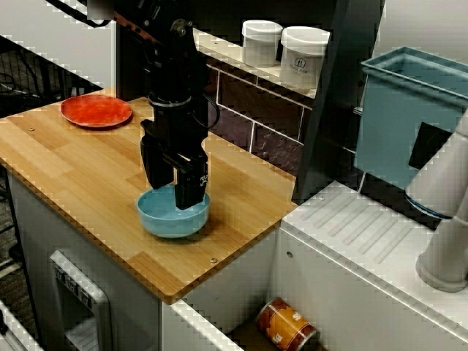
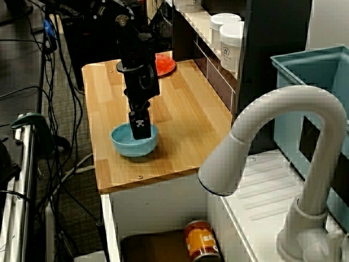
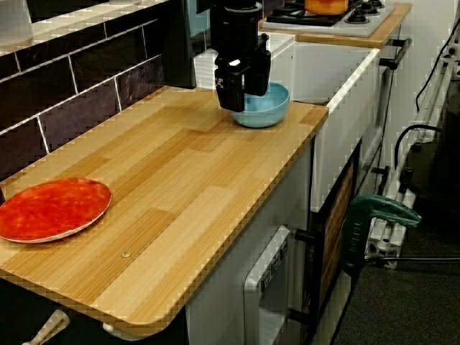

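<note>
One bowl (image 1: 173,216), one plate (image 1: 96,111), two jars (image 1: 261,42), one can (image 1: 287,324)

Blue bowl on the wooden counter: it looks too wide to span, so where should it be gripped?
Take the blue bowl by its thin rim, from straight above, one finger inside and one outside. It stands upright, mouth open, and its rounded wall probably slopes away from a side grasp.

A kitchen, with lab clutter at its edge. The wooden counter (image 1: 80,161) carries a blue bowl (image 1: 173,213) and a red plate (image 1: 96,110). Dark tiles (image 3: 72,97) back it, with white canisters (image 1: 303,57) on the ledge above. A white sink unit (image 1: 365,234) with a faucet (image 2: 283,125) adjoins its end, a hob (image 3: 338,18) lies beyond, and cables (image 2: 60,87) trail on the floor beside it.
</note>
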Tool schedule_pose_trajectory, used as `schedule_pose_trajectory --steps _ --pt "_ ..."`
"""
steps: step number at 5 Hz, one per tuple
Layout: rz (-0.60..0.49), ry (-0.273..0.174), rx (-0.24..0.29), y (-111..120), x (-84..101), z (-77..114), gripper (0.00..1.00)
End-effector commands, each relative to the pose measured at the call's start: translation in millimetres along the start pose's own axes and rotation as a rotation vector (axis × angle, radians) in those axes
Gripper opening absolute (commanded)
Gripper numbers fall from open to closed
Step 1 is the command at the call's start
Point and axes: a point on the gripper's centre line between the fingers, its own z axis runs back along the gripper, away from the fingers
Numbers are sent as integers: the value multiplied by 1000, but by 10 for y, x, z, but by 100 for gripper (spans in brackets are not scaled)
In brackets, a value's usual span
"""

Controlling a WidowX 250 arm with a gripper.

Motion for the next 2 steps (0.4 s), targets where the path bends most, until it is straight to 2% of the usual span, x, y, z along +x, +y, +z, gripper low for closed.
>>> schedule_pose_trajectory --steps 1,2 --pt "0 0 0 0 0 0 100" --pt "-83 65 15 21 -6 164 100"
